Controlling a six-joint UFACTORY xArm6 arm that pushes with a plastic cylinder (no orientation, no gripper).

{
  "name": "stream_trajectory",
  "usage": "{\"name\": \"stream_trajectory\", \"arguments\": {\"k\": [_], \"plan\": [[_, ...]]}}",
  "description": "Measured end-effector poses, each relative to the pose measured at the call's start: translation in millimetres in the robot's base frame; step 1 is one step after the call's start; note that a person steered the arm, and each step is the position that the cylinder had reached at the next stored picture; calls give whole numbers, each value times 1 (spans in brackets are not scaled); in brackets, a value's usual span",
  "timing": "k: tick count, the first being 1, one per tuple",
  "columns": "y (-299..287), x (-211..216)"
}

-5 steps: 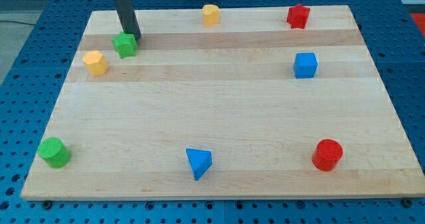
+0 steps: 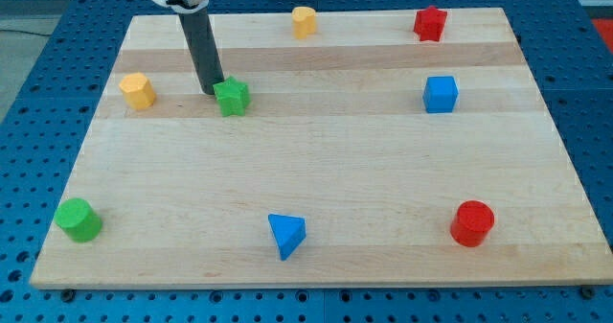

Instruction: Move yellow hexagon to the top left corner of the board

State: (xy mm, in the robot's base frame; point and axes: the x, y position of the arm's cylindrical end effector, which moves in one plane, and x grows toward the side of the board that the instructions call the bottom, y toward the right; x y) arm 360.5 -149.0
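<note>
The yellow hexagon (image 2: 138,90) lies near the board's left edge, in the upper left part of the wooden board (image 2: 316,198). My tip (image 2: 212,91) stands to its right, touching the left side of a green star (image 2: 232,98). The rod rises from there to the view's top. A gap of bare wood lies between the hexagon and my tip.
A second yellow block (image 2: 304,21) sits at the top edge, a red star (image 2: 430,23) at the top right. A blue cube (image 2: 441,94) is at the right, a red cylinder (image 2: 472,223) lower right, a blue triangle (image 2: 286,235) bottom middle, a green cylinder (image 2: 78,219) bottom left.
My tip has moved right and down the view, pushing the green star from beside the hexagon toward the board's middle. The yellow hexagon has not moved.
</note>
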Motion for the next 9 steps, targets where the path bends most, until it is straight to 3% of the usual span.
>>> {"name": "stream_trajectory", "arguments": {"k": [1,3,4,5,6,8,9], "plan": [[-32,32],[-75,0],[-59,10],[-87,56],[-140,33],[-71,-74],[-43,-50]]}}
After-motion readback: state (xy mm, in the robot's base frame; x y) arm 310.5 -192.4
